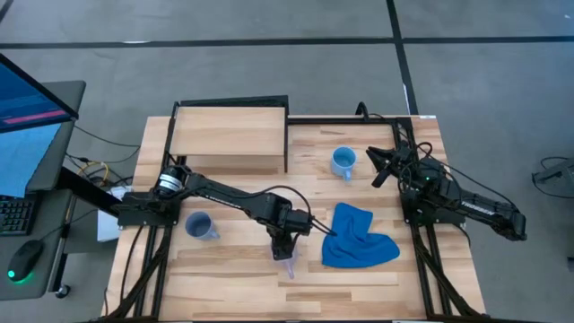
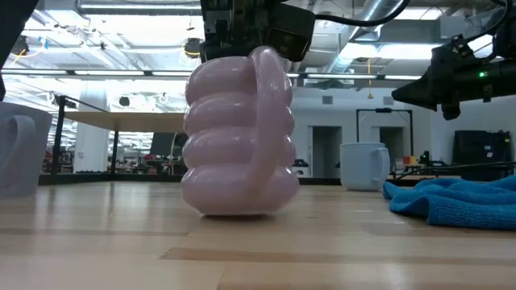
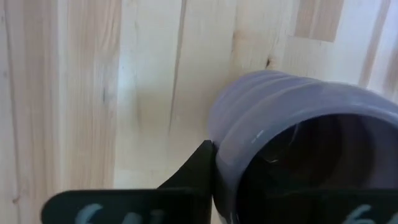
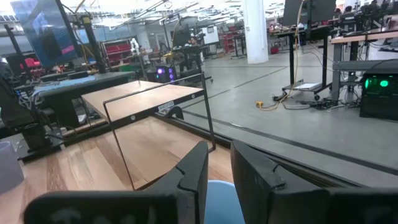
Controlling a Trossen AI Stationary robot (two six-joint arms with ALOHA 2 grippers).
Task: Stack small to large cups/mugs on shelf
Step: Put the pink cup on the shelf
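The pale purple ribbed mug (image 2: 238, 133) stands on the tabletop near the front, its handle (image 2: 272, 89) toward the near edge. My left gripper (image 1: 285, 249) comes down on it from above and is shut on it. The grey-blue mug (image 1: 199, 226) stands to the left. The bright light blue mug (image 1: 343, 162) stands at the far middle. My right gripper (image 1: 377, 167) hovers just right of that mug, raised, its fingers (image 4: 199, 174) nearly together and empty. The shelf (image 1: 229, 136) stands at the far left. My left gripper holds the purple mug at its rim (image 3: 230, 155), coming from above and pointing down. One finger (image 3: 193, 171) lies against the outside of the wall. The other finger is hidden by the mug. The mug stands upright with its base (image 2: 238, 211) on the table.
A crumpled blue cloth (image 1: 357, 238) lies right of the purple mug. The shelf's black frame (image 1: 287, 135) runs along the far side of the table. A monitor (image 1: 27, 99) and keyboard stand off the table's left edge.
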